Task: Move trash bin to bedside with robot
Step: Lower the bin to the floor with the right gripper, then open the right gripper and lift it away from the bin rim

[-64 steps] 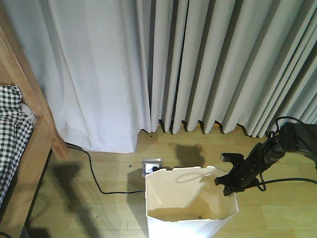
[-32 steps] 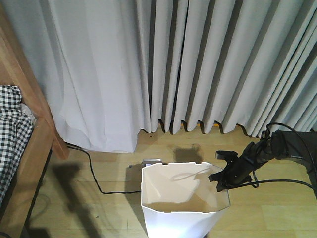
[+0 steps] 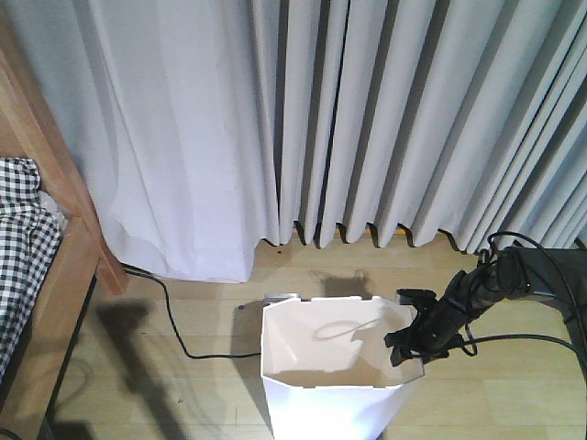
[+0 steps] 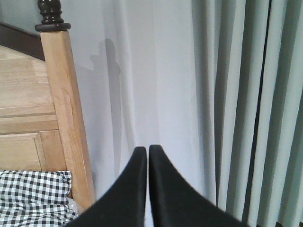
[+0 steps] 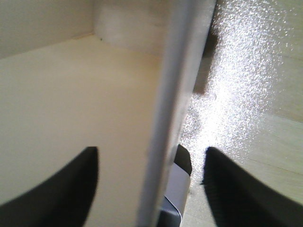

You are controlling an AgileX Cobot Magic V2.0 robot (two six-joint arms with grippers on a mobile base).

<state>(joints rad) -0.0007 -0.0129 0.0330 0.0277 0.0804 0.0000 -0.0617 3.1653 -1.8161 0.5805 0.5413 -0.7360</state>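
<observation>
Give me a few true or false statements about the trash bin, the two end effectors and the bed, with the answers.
1. The right end effector straddles the wall of the trash bin, one finger inside and one outside. True.
2. The left end effector is wide open. False: its fingers are together, with nothing between them.
3. The trash bin lies tipped over on the floor. False: it stands upright.
4. The bed has checked bedding and a wooden frame. True.
5. The bin touches the bed frame. False: bare floor separates them.
</observation>
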